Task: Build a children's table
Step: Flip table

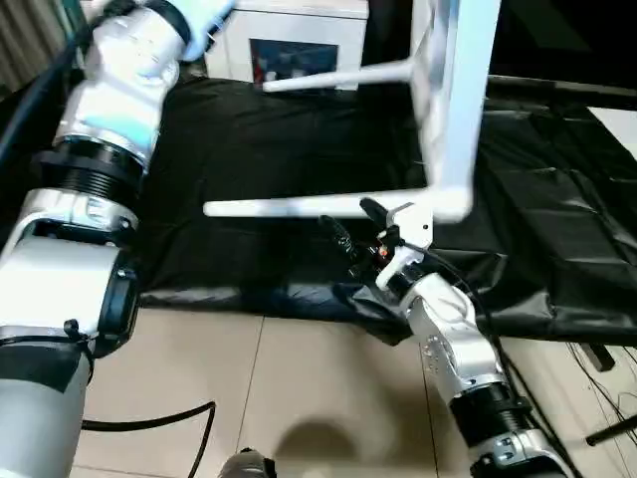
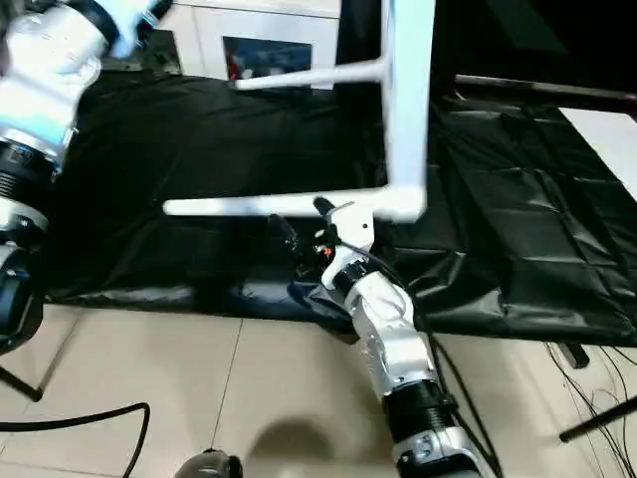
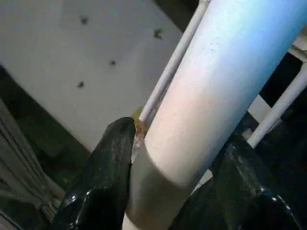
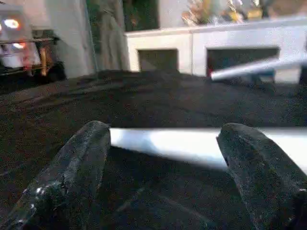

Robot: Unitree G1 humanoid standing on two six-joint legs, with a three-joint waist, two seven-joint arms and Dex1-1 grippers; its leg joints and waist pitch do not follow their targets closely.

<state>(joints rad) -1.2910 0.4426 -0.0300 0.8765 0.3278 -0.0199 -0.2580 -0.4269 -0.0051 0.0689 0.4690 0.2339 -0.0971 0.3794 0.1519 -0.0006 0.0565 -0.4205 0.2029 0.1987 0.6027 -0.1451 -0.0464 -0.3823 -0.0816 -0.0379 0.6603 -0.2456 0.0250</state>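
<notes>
Standing on its edge over the black sheet [image 1: 249, 179], the children's table [image 1: 453, 110] has its white tabletop upright on the right side of the scene, and its legs point to the left. The near leg [image 1: 299, 208] runs level, just above the sheet, and a far leg [image 1: 333, 78] runs level higher up, in front of a white cabinet [image 1: 299, 40].

The left gripper [image 3: 168, 191] is raised at the far left. Its jaws are partly open and closed around a white leg tube [image 3: 211, 91], with one black finger [image 3: 103, 177] on each side of it, touching it.

The right gripper [image 1: 350, 231] is just beside the near leg, close to the corner where this leg meets the tabletop. Its jaws are wide open and hold nothing; the near leg crosses between the two fingertips [image 4: 81, 163] but further away. The floor of light tiles [image 1: 299, 398] is near the robot.
</notes>
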